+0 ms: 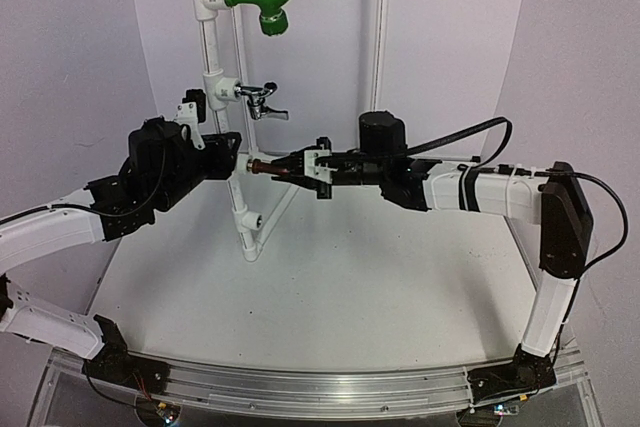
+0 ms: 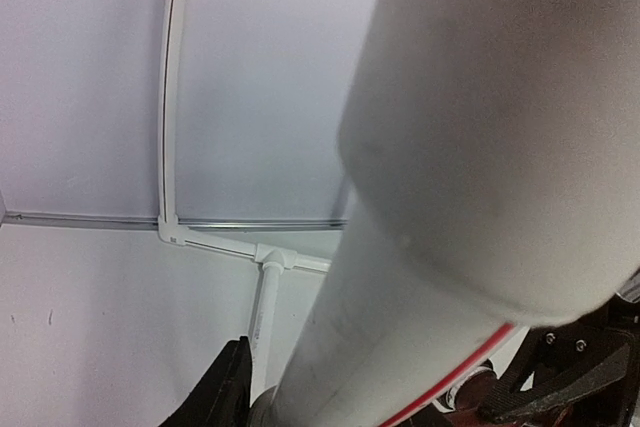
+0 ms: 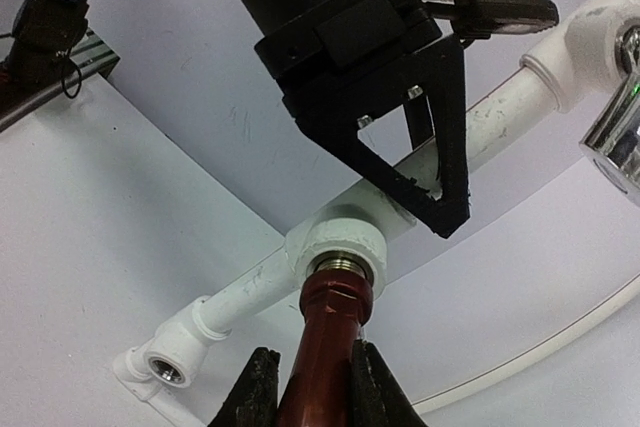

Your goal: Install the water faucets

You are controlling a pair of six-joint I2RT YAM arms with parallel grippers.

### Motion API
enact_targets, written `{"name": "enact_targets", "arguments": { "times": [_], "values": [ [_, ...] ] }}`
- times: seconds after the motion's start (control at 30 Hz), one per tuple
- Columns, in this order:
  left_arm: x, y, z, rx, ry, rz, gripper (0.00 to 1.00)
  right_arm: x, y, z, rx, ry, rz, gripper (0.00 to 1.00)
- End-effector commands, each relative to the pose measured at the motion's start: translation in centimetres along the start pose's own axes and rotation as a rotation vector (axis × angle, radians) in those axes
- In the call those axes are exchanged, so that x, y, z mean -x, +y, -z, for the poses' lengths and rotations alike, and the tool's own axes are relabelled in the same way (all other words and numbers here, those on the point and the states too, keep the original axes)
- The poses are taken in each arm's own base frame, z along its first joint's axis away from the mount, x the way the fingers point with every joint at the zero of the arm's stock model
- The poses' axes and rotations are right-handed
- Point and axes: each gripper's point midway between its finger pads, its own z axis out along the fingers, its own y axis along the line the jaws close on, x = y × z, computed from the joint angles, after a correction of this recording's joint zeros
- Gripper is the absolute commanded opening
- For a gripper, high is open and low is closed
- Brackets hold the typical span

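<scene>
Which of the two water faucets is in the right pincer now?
The dark reddish-brown faucet, held by the right pincer against a white tee fitting. The chrome faucet sits higher on the pipe, untouched.

We see a white plastic pipe stand [image 1: 212, 57], with a thin red line along it at five o'clock in the left wrist view. At twelve o'clock from above is a bright green plastic elbow piece [image 1: 265, 5]. The shiny chrome lever faucet [image 1: 262, 100] gleams silver. The dark reddish-brown metal faucet [image 3: 330, 342] bears a silvery ring. The left gripper [image 1: 232, 155] and right gripper [image 3: 315, 392] are black.
</scene>
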Motion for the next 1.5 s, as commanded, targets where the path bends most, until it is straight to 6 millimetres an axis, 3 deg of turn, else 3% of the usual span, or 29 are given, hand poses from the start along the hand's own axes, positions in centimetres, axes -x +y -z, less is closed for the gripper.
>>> {"name": "enact_targets", "arguments": {
  "times": [0.0,0.27,0.5,0.8,0.9,1.03,1.23,1.33,1.47],
  "values": [
    [-4.0,-5.1,0.3,-0.211,0.181,0.1,0.0,1.9,-1.8,0.1,-0.017,-0.027,-0.259,0.0],
    [-4.2,-5.5,-0.1,-0.212,0.189,0.101,0.0,2.4,-4.5,-0.7,-0.028,-0.079,-0.755,0.0],
    [-4.7,-5.7,-0.1,-0.207,0.209,0.084,0.0,1.9,-5.5,-1.7,0.019,-0.136,-1.211,0.0],
    [-5.1,-6.4,-0.3,-0.217,0.22,0.056,0.0,-1.4,-7.0,-2.2,0.086,-0.272,-1.893,0.0],
    [-5.4,-6.3,-0.3,-0.216,0.227,0.045,0.0,-3.2,-6.0,-2.7,0.154,-0.287,-2.176,0.0],
    [-5.9,-6.3,-0.3,-0.215,0.243,0.028,0.0,-4.1,-5.2,-2.3,0.213,-0.396,-2.46,0.0],
    [-6.0,-5.9,-0.2,-0.2,0.241,0.029,0.0,-2.6,-7.1,-0.8,0.153,-0.506,-2.519,0.0],
    [-5.6,-5.8,0.0,-0.198,0.23,0.036,0.0,-2.7,-7.0,-0.1,0.11,-0.514,-2.524,0.03],
    [-5.4,-5.4,0.5,-0.192,0.222,0.045,0.0,-3.6,-5.6,0.6,0.057,-0.498,-2.526,0.37]
  ]
}}
